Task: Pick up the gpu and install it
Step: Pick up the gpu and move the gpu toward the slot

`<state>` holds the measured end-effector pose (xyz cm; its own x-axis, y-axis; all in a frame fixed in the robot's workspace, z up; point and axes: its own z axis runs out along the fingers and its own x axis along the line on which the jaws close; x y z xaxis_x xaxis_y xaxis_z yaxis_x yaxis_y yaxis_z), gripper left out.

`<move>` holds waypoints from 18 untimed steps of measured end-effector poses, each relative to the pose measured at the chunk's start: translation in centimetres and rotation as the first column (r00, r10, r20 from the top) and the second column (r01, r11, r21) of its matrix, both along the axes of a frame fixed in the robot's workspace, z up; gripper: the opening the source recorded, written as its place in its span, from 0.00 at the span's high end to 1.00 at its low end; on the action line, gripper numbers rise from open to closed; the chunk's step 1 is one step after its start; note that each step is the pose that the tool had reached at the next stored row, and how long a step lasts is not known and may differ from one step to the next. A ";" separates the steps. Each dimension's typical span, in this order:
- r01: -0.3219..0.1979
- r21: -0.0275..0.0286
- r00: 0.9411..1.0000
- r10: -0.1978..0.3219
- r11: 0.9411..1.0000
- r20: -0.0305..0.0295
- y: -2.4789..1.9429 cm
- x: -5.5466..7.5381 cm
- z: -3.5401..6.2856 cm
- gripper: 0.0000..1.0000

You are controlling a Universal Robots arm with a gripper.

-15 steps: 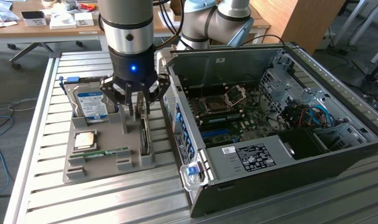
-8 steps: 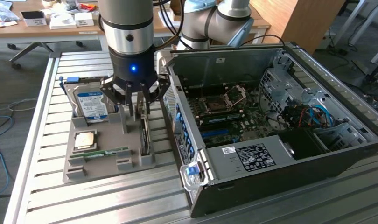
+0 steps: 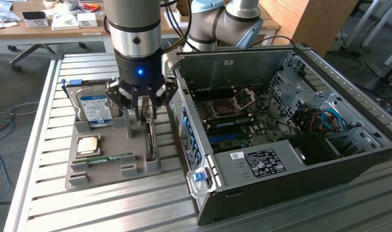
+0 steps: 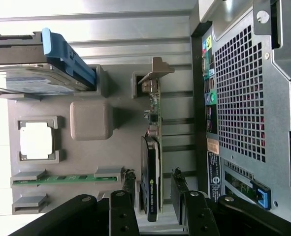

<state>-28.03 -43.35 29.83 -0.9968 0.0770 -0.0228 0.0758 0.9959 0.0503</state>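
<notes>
On the slatted metal table (image 3: 118,208) lies one grey holder (image 3: 105,173), and the gpu (image 3: 149,142) stands in it on its long edge, in the slot nearest to the computer case (image 3: 299,188). Its long axis runs along the holder, parallel to the back wall of the case. The silver bracket (image 4: 155,73) is at the end of the card that lies on the hard drive's side of the holder. The black cooler part is at the other end, toward the memory stick's side.

The gripper (image 3: 143,113) hangs directly above the card with its jaws apart. In the wrist view the two fingers (image 4: 129,184) stand one on each side of the card, with a narrow gap on both sides, so nothing is gripped.

Counted, the holder carries four parts:
- one gpu
- one hard drive (image 3: 95,107) with a blue and white label, upright at the end under the arm
- one processor chip (image 3: 88,145), lying flat
- one green memory stick (image 3: 112,158), lying in its groove

One case stands open just beside the holder, on the exterior view's right, with the motherboard (image 3: 248,121) visible inside. Its perforated back wall is close to the gpu's slot, and grey posts of the holder enclose both ends of the card.
</notes>
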 end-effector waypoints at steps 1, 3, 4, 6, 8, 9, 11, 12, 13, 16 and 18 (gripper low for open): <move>0.000 0.000 1.000 0.000 1.000 0.000 -0.01 0.0 -0.02 0.57; 0.000 0.000 1.000 0.000 1.000 0.000 -0.01 0.1 -0.18 0.57; 0.000 0.000 1.000 0.000 1.000 0.000 -0.01 0.1 -0.35 0.57; 0.000 0.000 1.000 0.000 1.000 0.000 -0.01 0.1 -0.72 0.57; 0.000 0.000 1.000 0.000 1.000 0.000 -0.01 0.1 -1.07 0.57; 0.000 0.000 1.000 0.000 1.000 0.000 -0.01 0.1 -1.23 0.57; 0.000 0.000 1.000 0.000 1.000 0.000 -0.01 0.1 -1.45 0.57; 0.000 0.000 1.000 0.000 1.000 0.000 -0.01 0.1 -1.49 0.57; 0.000 0.000 1.000 0.000 1.000 0.000 -0.02 0.1 -1.51 0.57; 0.000 0.000 1.000 0.000 1.000 0.000 -0.01 0.1 -1.74 0.57; 0.000 0.000 1.000 0.000 1.000 0.000 -0.01 0.1 -2.00 0.57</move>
